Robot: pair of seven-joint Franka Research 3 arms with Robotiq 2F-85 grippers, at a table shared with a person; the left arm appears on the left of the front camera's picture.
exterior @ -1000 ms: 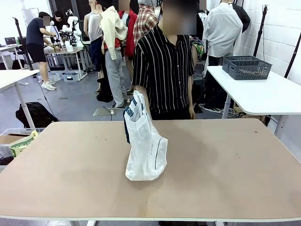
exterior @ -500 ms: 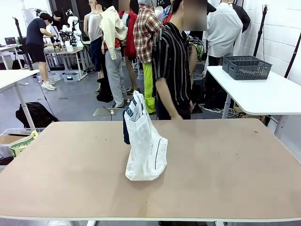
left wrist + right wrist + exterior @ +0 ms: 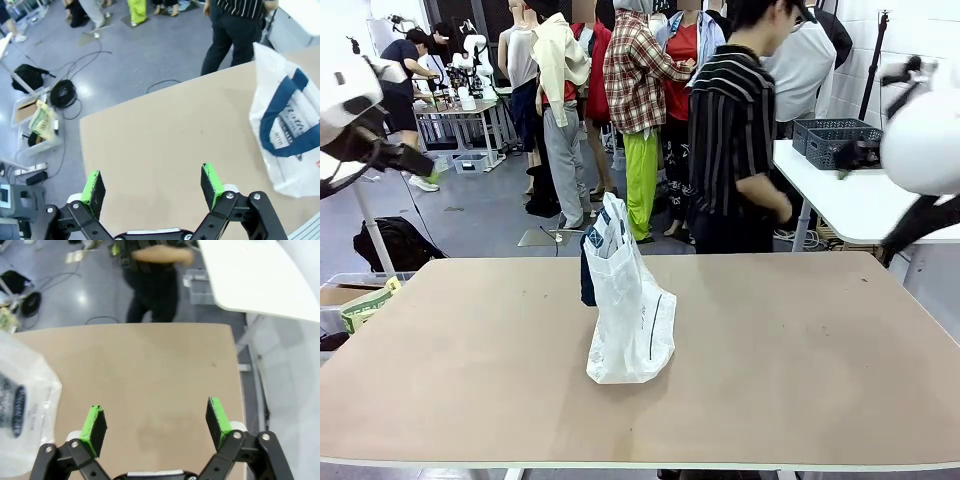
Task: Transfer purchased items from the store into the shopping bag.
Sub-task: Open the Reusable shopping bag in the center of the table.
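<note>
My left jaws and right jaws are both wide open and empty above the desk, where the shopping bag stands near the middle, thin, soft and light, so I would pinch its dark blue handle up top.

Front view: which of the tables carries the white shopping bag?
The large brown table nearest the camera: the shopping bag stands upright on it, left of centre. The white table at the far right holds dark grey baskets instead.
</note>
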